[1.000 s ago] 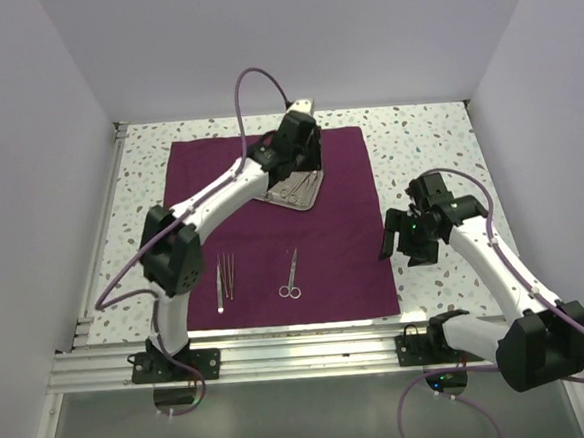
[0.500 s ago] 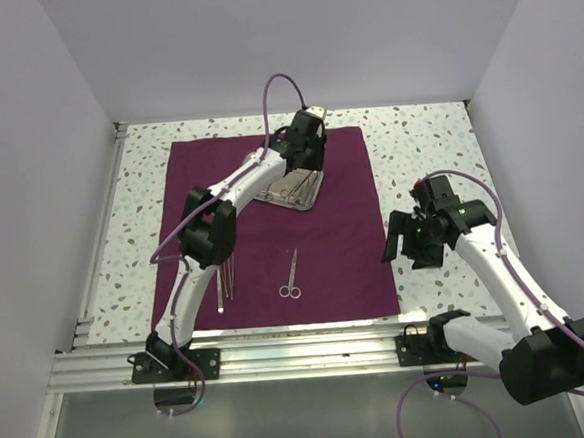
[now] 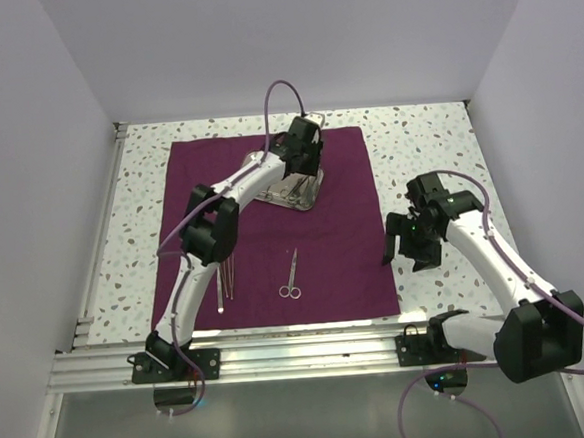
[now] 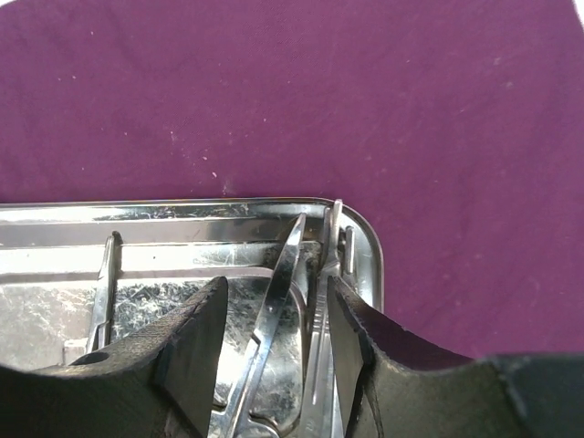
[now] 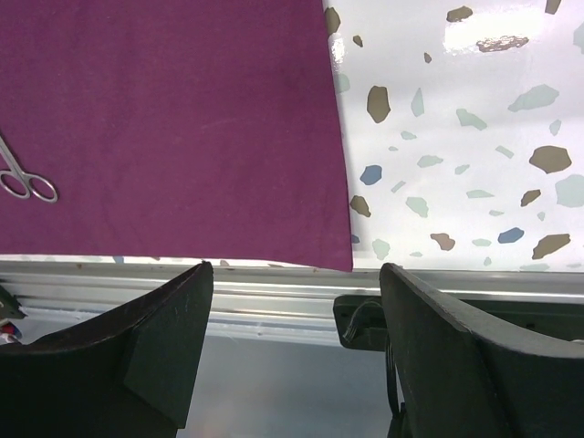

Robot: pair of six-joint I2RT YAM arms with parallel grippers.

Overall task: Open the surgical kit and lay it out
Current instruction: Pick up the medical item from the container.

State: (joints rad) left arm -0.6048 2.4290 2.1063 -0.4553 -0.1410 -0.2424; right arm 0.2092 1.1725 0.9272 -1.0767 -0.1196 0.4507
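Mid-layout: L fingers (image 4: 193, 339) spread astride instruments (image 4: 276, 297) in tray (image 4: 182, 211) at cloth's (image 3: 338, 236) 12 o'clock, nothing pinched; next, I'd say, close on one, lift, lay by scissors (image 3: 290, 279) at 6; R fingers (image 5: 164, 339) spread, idle at 3.

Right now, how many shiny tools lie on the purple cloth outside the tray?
4: scissors front-middle; three slim tools side by side to their left, tops hidden by the left arm.

Robot test booth in a lab.
Plain white walls (image 3: 289, 39) boxed in a speckled counter (image 3: 417, 140); two arms (image 3: 237, 183) were bolted to an aluminium rail (image 3: 301, 354).
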